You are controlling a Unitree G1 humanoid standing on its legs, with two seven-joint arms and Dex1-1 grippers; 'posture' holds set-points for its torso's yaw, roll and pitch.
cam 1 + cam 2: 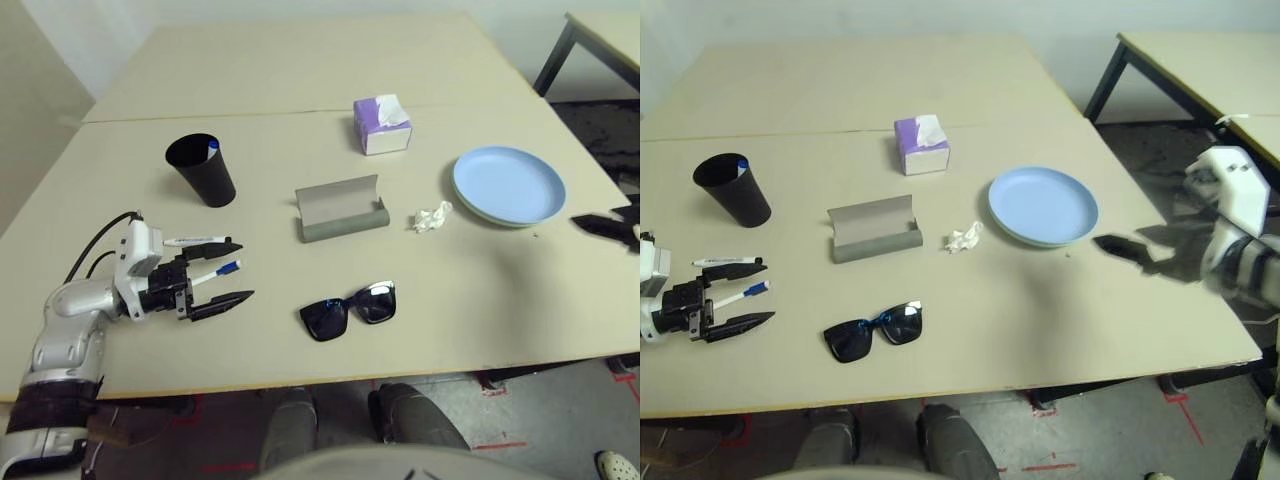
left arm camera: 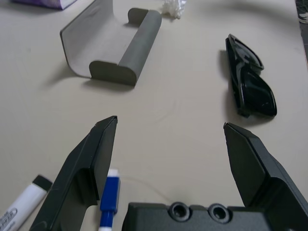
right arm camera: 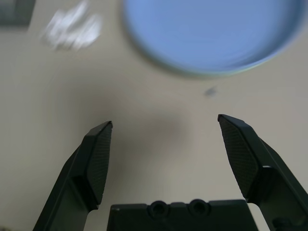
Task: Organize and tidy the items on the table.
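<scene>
Near the table's [image 1: 480,290] front left corner my left gripper [image 1: 245,270] is open, low over the top. A white marker with a blue cap [image 1: 218,272] lies between its fingers, close beside one finger [image 2: 91,163]. A second white marker with a black cap [image 1: 195,241] lies just outside that finger. Black sunglasses [image 1: 349,310] rest at the front middle, and an open grey glasses case [image 1: 340,210] behind them. A crumpled white tissue [image 1: 432,218] lies beside the stacked light blue and light green plates [image 1: 508,186]. My right gripper [image 1: 1130,250] hovers open and empty, right of the plates.
A black cup [image 1: 200,168] stands at the left behind my left gripper, with a blue tip showing at its rim. A purple tissue box [image 1: 381,124] sits near the seam at the back. A second table [image 1: 1200,60] stands to the far right.
</scene>
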